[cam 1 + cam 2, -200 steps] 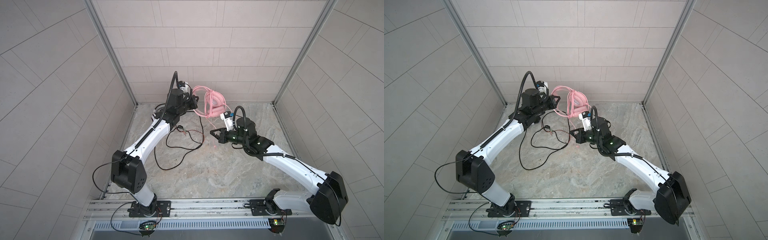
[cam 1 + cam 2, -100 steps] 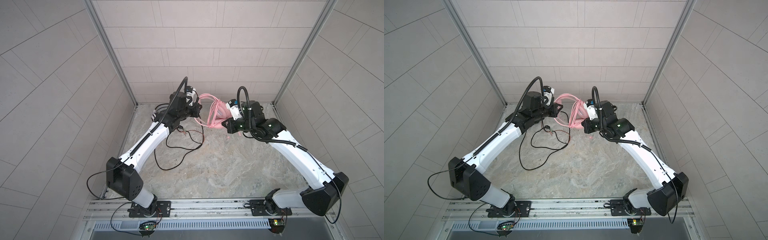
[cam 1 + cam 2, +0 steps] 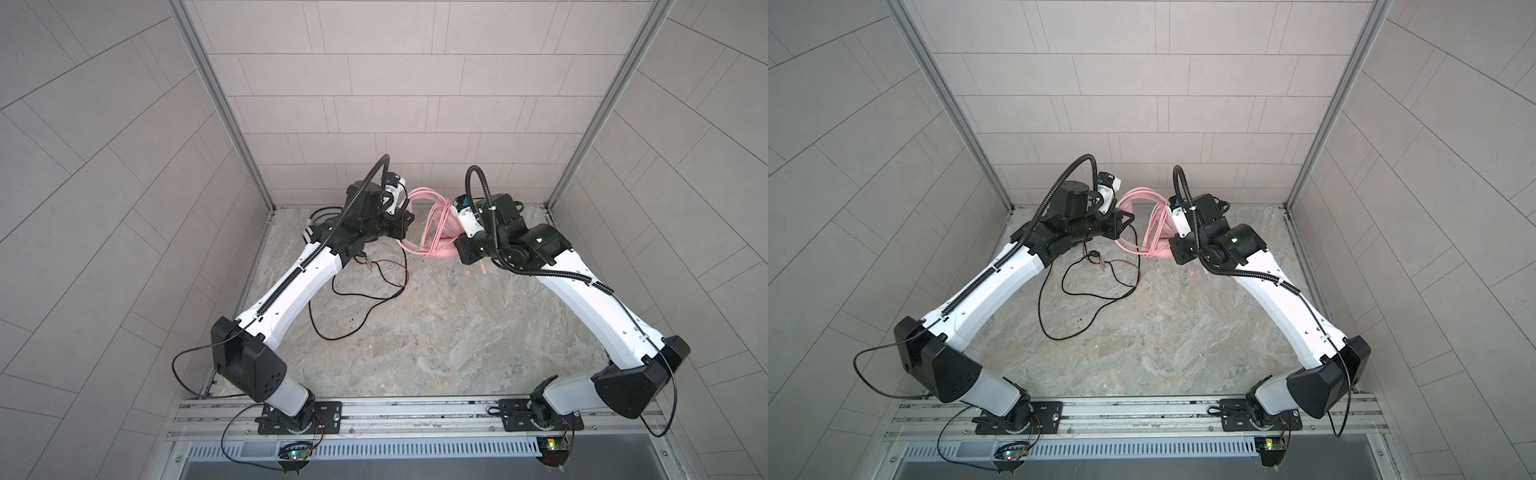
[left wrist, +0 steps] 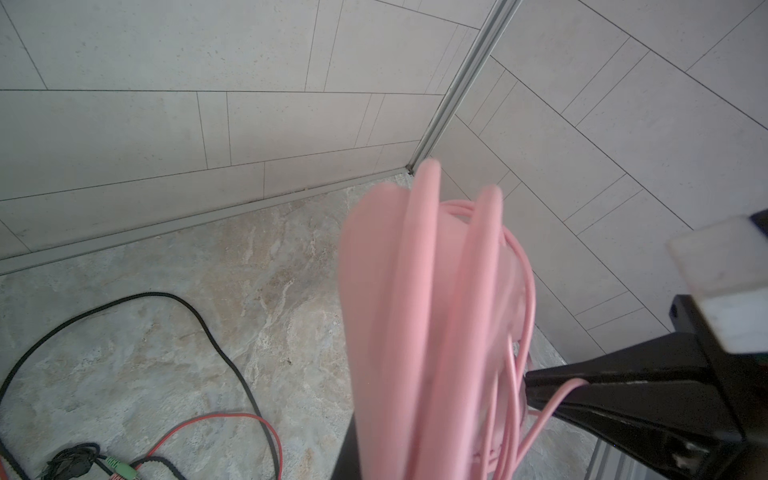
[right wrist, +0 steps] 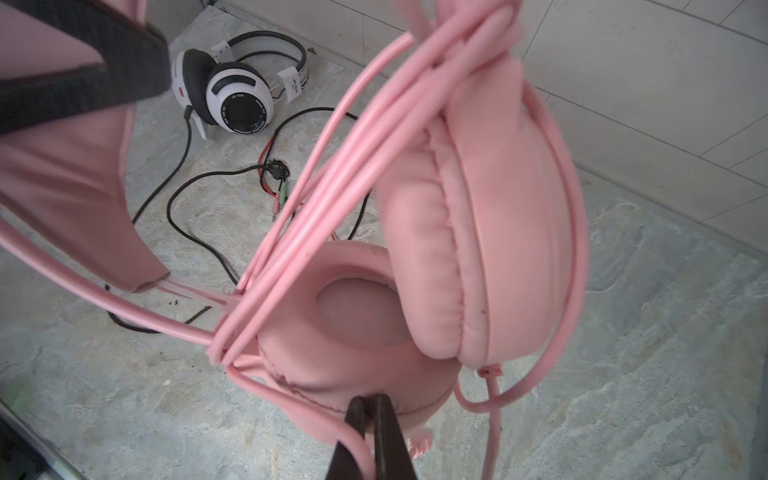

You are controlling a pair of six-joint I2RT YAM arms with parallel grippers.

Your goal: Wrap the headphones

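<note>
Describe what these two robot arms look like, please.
The left arm and right arm match: white shells, black joints, black bases bolted to a metal rail. Ribbed black conduit loops over each wrist; a green light dots the right one. The left tool and right tool are black.

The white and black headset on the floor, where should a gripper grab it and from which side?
Probably the headband of the white and black headset: a thin arch clear of the earcups, so jaws can close across it. Come from above; the wall is close behind and its black cable trails over the floor.
</note>
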